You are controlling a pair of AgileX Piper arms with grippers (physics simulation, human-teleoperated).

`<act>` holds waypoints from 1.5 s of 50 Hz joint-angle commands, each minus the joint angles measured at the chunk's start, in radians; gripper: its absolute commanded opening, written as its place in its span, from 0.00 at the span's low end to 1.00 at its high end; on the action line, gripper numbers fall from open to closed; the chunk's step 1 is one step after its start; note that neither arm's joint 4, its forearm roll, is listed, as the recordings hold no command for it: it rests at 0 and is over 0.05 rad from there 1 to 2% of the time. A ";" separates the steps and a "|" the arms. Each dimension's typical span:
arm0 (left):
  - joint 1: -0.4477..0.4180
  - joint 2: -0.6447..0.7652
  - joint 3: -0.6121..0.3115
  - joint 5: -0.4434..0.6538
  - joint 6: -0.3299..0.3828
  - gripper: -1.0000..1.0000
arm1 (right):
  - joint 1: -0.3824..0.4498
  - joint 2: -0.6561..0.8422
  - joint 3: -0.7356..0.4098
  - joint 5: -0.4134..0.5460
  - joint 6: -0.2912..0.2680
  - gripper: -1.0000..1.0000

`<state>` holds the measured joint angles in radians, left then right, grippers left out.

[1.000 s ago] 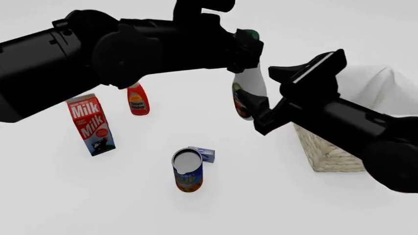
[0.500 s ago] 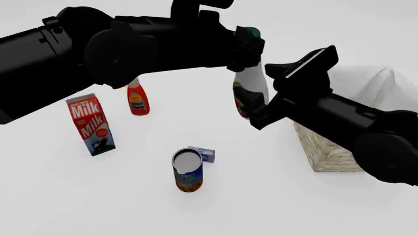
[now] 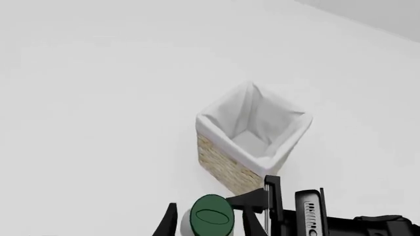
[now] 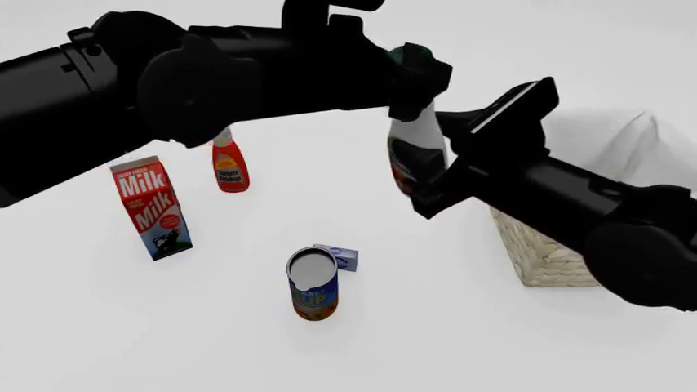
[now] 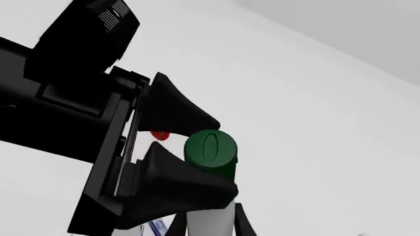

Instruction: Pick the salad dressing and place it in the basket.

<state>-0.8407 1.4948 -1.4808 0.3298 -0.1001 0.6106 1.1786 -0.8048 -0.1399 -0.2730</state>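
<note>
The salad dressing (image 4: 419, 147), a white bottle with a dark green cap, hangs in the air left of the basket (image 4: 550, 260). My left gripper (image 4: 420, 82) comes in from above and its fingers close around the bottle's cap (image 3: 211, 215). My right gripper (image 4: 432, 181) reaches in from the right and its fingers flank the white body (image 5: 208, 223) low down. In the right wrist view the cap (image 5: 210, 150) sits between the left gripper's fingers (image 5: 174, 110). The basket (image 3: 223, 169) stands open on the table, with white lining and nothing inside.
A milk carton (image 4: 153, 208) and a small red bottle (image 4: 228, 167) stand at the left. An open can (image 4: 312, 282) with a small box (image 4: 341, 258) behind it stands at the front centre. Both arms cross above the table's middle.
My right gripper has moved left and a little up onto the bottle's lower body. The bottle has tilted slightly, with its cap shifted left. The left arm has barely moved.
</note>
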 commanded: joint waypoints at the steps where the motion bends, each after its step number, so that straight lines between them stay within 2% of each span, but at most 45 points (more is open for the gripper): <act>1: 0.003 -0.019 -0.019 0.002 -0.018 1.00 | 0.009 0.003 -0.005 -0.007 0.022 0.00; 2: -0.012 -0.036 -0.019 0.006 -0.035 1.00 | 0.006 0.006 -0.001 -0.013 0.019 0.00; 12: -0.040 -0.127 -0.134 0.112 -0.004 1.00 | 0.000 0.017 0.002 -0.023 0.022 0.00; 21: 0.002 -0.253 -0.270 0.203 0.029 1.00 | 0.001 0.018 0.003 -0.026 0.022 0.00; 25: 0.037 -0.357 -0.269 0.210 0.059 1.00 | 0.000 0.009 0.001 -0.020 0.021 0.00; 27: 0.048 -0.405 -0.236 0.197 0.056 1.00 | -0.001 0.005 -0.001 -0.017 0.022 0.00; 29: 0.107 -0.459 -0.169 0.165 0.070 1.00 | -0.002 0.001 -0.002 -0.014 0.021 0.00; 31: 0.114 -0.479 -0.141 0.150 0.060 1.00 | -0.003 -0.001 -0.003 -0.012 0.022 0.00; 33: 0.182 -0.521 -0.063 0.114 0.049 1.00 | -0.003 -0.010 -0.004 -0.006 0.024 0.00; 36: 0.238 -0.591 0.050 0.054 0.045 1.00 | -0.004 -0.015 -0.003 -0.004 0.022 0.00; 37: 0.259 -0.617 0.101 0.027 0.088 1.00 | -0.006 -0.019 -0.003 -0.001 0.020 0.00; 39: 0.313 -0.655 0.178 -0.020 0.091 1.00 | -0.007 -0.024 -0.004 0.002 0.021 0.00; 41: 0.371 -0.706 0.280 -0.084 0.129 1.00 | -0.013 -0.035 -0.007 0.006 0.025 0.00; 42: 0.371 -0.706 0.281 -0.085 0.129 1.00 | -0.013 -0.035 -0.007 0.006 0.025 0.00; 43: 0.397 -0.729 0.324 -0.113 0.155 1.00 | -0.014 -0.040 -0.008 0.008 0.026 0.00; 45: 0.414 -0.761 0.411 -0.151 0.142 1.00 | -0.019 -0.050 -0.010 0.012 0.032 0.00; 47: 0.460 -0.796 0.497 -0.196 0.162 1.00 | -0.022 -0.055 -0.008 0.013 0.034 0.00; 49: 0.476 -0.803 0.524 -0.205 0.157 1.00 | -0.024 -0.057 -0.009 0.015 0.039 0.00; 51: 0.495 -0.847 0.629 -0.253 0.171 1.00 | -0.029 -0.073 -0.012 0.019 0.049 0.00; 54: 0.534 -0.861 0.672 -0.278 0.163 1.00 | -0.034 -0.082 -0.013 0.022 0.052 0.00; 60: 0.630 -0.915 0.831 -0.367 0.137 1.00 | -0.054 -0.108 -0.016 0.027 0.065 0.00; 61: 0.647 -0.940 0.875 -0.396 0.160 1.00 | -0.058 -0.114 -0.014 0.026 0.059 0.00; 62: 0.647 -0.941 0.876 -0.397 0.160 1.00 | -0.058 -0.114 -0.014 0.025 0.059 0.00; 63: 0.669 -0.975 0.934 -0.426 0.161 1.00 | -0.064 -0.126 -0.017 0.031 0.066 0.00; 64: 0.669 -0.976 0.935 -0.427 0.161 1.00 | -0.064 -0.126 -0.017 0.031 0.066 0.00; 70: 0.732 -1.072 1.083 -0.479 0.138 1.00 | -0.089 -0.174 -0.036 0.060 0.078 0.00; 72: 0.754 -1.107 1.134 -0.496 0.170 1.00 | -0.096 -0.187 -0.043 0.072 0.078 0.00; 75: 0.759 -1.145 1.182 -0.496 0.156 1.00 | -0.107 -0.207 -0.055 0.091 0.077 0.00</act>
<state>-0.1682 0.4832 -0.5206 -0.0869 0.0516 0.5354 1.0349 -0.8275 -0.0872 -0.2210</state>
